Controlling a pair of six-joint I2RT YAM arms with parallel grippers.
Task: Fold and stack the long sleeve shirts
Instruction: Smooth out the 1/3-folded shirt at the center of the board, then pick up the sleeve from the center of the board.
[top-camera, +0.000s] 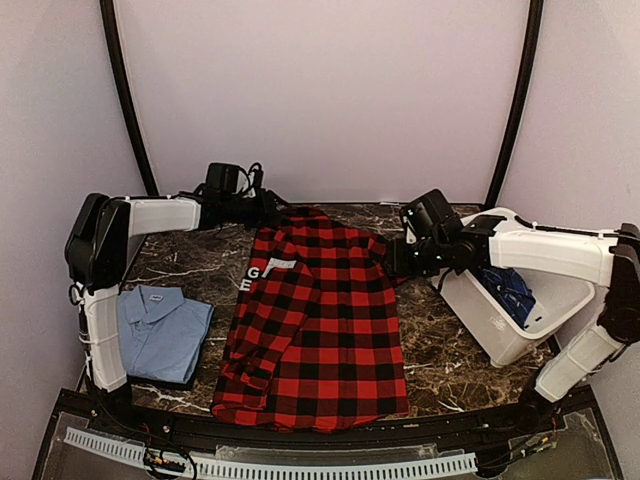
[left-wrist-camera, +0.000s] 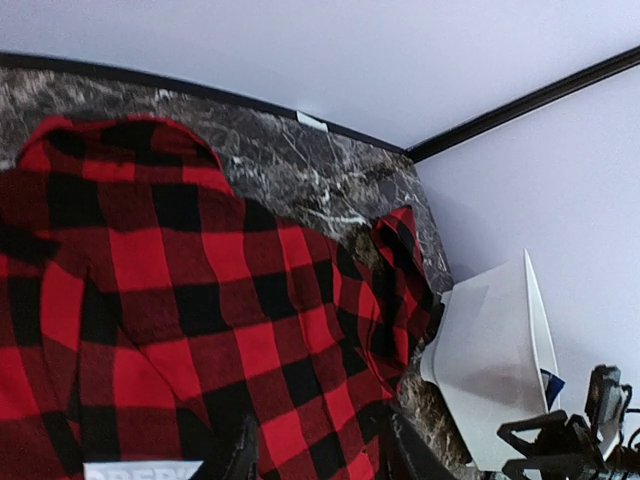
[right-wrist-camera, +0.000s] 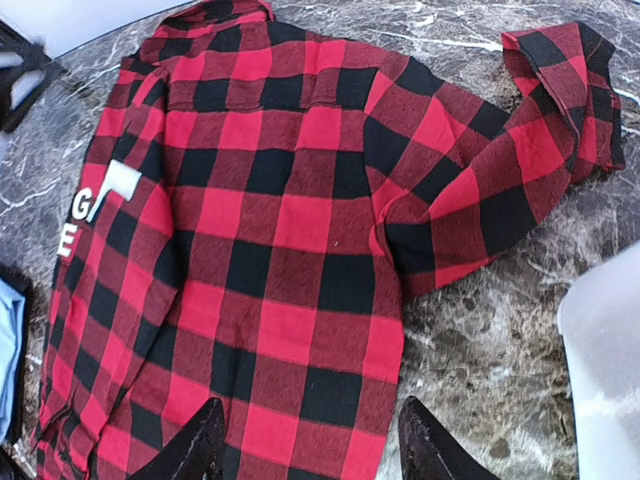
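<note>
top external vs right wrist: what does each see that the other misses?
Top external only: dark blue shirt in the bin, both arms whole. Right wrist only: right claw open over the flannel, cuff folds close up. Both: flannel, marble table, bin, light blue shirt (just a sliver in the wrist view).

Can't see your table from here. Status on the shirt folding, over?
Left gripper and right gripper open, empty. Red-and-black flannel spread out, sleeve bunched at right. White bin beside that sleeve.
</note>
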